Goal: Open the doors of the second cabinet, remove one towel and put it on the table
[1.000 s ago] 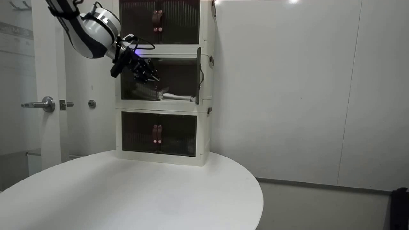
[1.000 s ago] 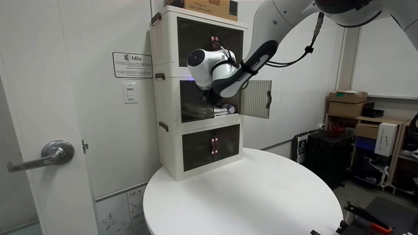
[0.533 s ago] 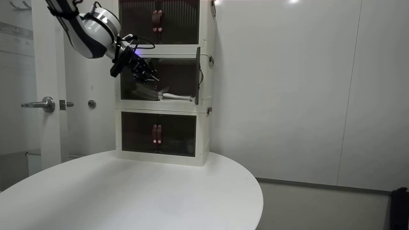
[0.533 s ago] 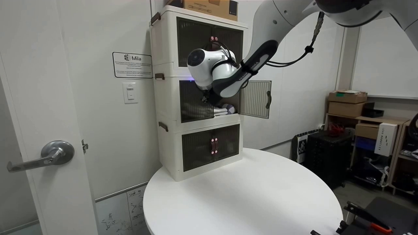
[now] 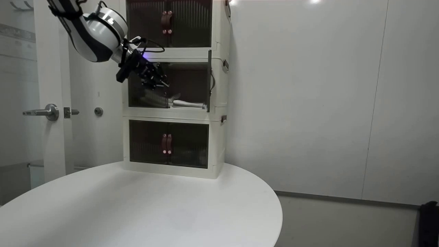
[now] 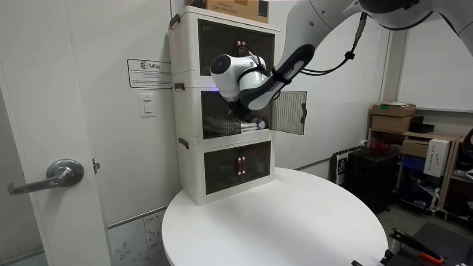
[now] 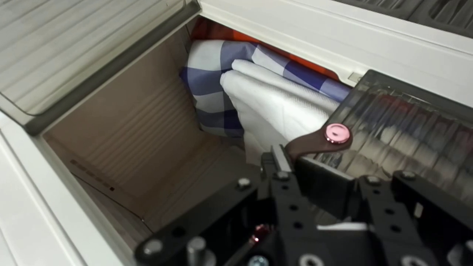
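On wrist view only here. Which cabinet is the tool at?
Observer: The middle of three: in an exterior view the tool is at the front of the middle cabinet.
Operator: Copy. Where's the table from there?
Observer: Below. In both exterior views the bottom cabinet stands on it.
Operator: Anything on the top cabinet?
Observer: Yes, a box, seen in an exterior view.
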`<state>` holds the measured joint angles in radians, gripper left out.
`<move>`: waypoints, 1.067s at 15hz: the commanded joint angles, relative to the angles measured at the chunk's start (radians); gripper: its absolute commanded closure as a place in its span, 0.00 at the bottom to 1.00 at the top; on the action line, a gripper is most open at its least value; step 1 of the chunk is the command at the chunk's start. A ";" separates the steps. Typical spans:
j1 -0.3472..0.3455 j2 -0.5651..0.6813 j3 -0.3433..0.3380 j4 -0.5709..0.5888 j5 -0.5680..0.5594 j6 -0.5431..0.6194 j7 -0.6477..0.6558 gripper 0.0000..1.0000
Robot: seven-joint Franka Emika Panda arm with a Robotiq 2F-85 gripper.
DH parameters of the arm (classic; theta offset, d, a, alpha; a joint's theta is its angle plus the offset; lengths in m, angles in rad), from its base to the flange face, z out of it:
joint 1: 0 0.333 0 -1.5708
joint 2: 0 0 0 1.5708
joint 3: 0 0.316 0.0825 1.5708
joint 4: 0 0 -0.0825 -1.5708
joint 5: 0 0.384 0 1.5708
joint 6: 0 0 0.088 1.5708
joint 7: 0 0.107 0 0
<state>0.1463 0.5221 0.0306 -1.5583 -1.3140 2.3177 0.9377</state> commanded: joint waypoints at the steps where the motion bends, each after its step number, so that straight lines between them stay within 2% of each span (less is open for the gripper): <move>1: 0.022 0.005 0.055 -0.051 0.062 0.043 -0.051 0.98; 16: 0.009 -0.012 0.048 -0.081 0.036 0.113 -0.012 0.98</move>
<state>0.1423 0.5044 0.0388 -1.5813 -1.3064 2.3417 0.9379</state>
